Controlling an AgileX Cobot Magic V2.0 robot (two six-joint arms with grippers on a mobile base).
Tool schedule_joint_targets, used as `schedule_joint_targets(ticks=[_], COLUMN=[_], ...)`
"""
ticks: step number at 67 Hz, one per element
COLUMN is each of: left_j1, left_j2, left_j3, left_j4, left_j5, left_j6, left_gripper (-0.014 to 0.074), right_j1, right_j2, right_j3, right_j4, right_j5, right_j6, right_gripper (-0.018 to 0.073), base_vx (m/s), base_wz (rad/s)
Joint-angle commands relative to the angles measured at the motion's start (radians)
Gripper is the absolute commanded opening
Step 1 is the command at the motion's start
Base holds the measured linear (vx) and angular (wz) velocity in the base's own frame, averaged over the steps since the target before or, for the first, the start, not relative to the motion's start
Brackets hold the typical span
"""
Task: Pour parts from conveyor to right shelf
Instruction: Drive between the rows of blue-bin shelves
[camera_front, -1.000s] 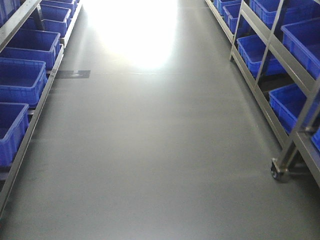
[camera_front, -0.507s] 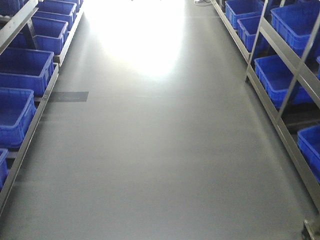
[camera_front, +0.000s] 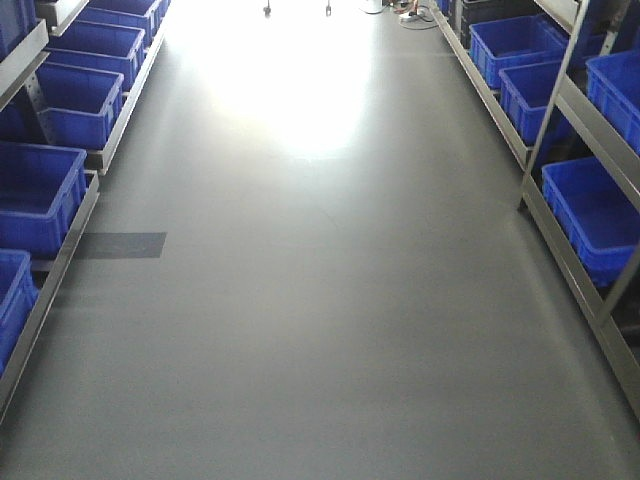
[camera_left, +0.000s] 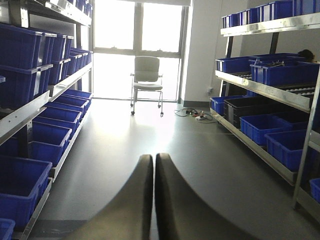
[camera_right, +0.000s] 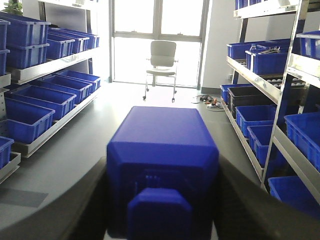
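The part, a bright-blue block (camera_right: 162, 150) with a raised tab facing the camera, fills the right wrist view. My right gripper (camera_right: 162, 172) is shut on it, a dark finger (camera_right: 75, 210) pressing each side. In the left wrist view my left gripper (camera_left: 153, 159) is shut with nothing between its fingers, held above the floor. The right shelf (camera_front: 565, 235), a steel rack with blue bins (camera_front: 595, 215), runs along the right of the aisle and shows in both wrist views (camera_left: 262, 90) (camera_right: 280, 87). The conveyor is out of view.
A matching steel rack with blue bins (camera_front: 40, 195) lines the left side. Between the racks lies grey floor (camera_front: 320, 300) with a dark patch (camera_front: 122, 245). At the far end stand a white office chair (camera_left: 147, 75), bright windows and cables (camera_left: 197, 116) on the floor.
The front view has advanced down the aisle: bins on both sides and the dark floor patch have slid toward the camera, and the right rack's caster has left the view.
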Motion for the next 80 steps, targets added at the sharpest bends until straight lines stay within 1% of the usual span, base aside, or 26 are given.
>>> schedule_joint_targets(ticks=[1,46,80], left_j1=[0.0,0.0,0.0], left_j2=[-0.01,-0.01,-0.01], left_j3=[0.027,0.027,0.027], left_j4=[-0.01,-0.01,-0.01], left_j5=[-0.079,-0.079,-0.079], left_j6=[-0.007,-0.007,-0.007], left_gripper=[-0.0006,-0.0006,-0.0006], right_j1=[-0.002,-0.002,-0.002], right_j2=[0.012,0.012,0.012], right_j3=[-0.027,-0.027,-0.027], right_j4=[-0.004,-0.004,-0.004], right_j5=[-0.08,-0.08,-0.08], right_j6=[-0.008,-0.008,-0.008], right_gripper=[-0.0004,-0.0004,-0.0004], base_vx=[0.66,0.64,0.54], base_wz=[0.01,0.04,0.1])
